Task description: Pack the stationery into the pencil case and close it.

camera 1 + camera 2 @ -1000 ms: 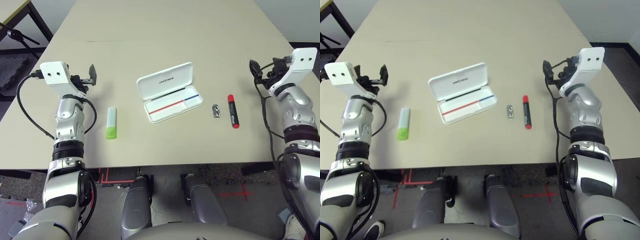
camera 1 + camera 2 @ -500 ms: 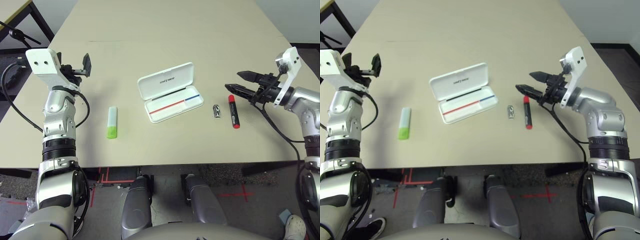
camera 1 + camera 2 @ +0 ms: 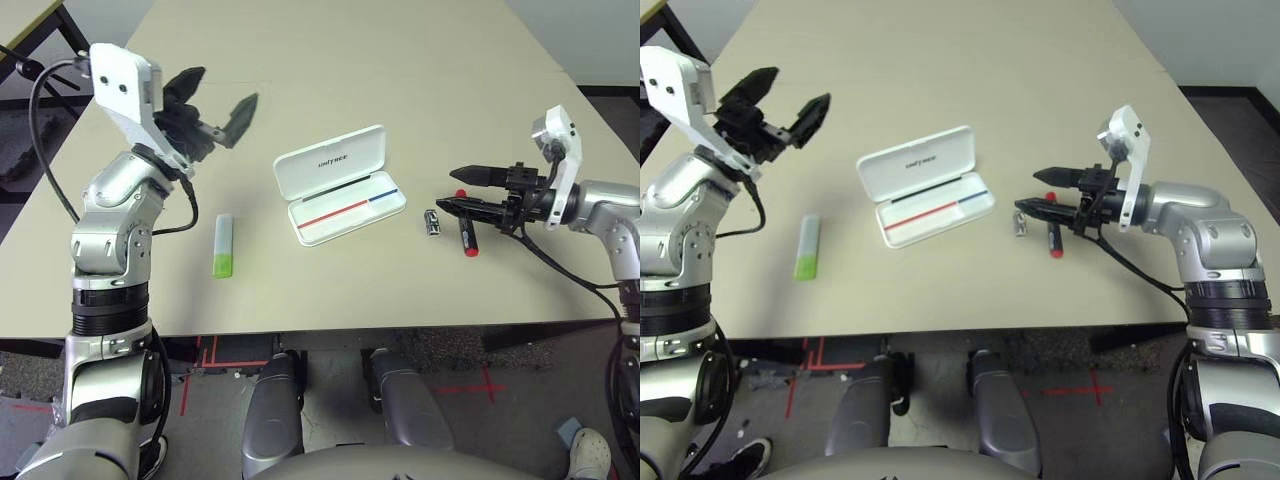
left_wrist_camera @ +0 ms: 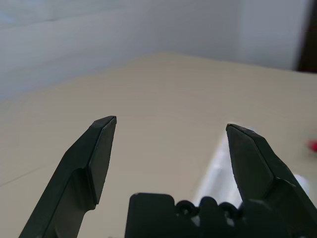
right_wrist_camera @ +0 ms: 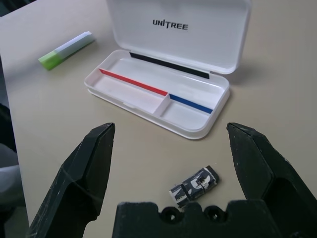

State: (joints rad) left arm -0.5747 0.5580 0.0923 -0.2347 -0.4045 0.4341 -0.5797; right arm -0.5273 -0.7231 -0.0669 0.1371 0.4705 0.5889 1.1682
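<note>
With the pencil case (image 3: pixel 340 186) lying open and empty, the right gripper (image 3: pixel 452 191), jaws wide apart, is hovering over the eraser (image 5: pixel 194 185) just right of it, needing a low, centred pinch.

The pencil case (image 3: pixel 340 185) lies open on the surface (image 3: pixel 330 60). Left of it lies the green-and-white bar (image 3: pixel 223 245); right of it, the eraser (image 3: pixel 432 223) and red marker (image 3: pixel 468 238), beneath the spread right claw (image 3: pixel 460 190). The left claw (image 3: pixel 215 92), also spread, hangs up-left of the case.
</note>
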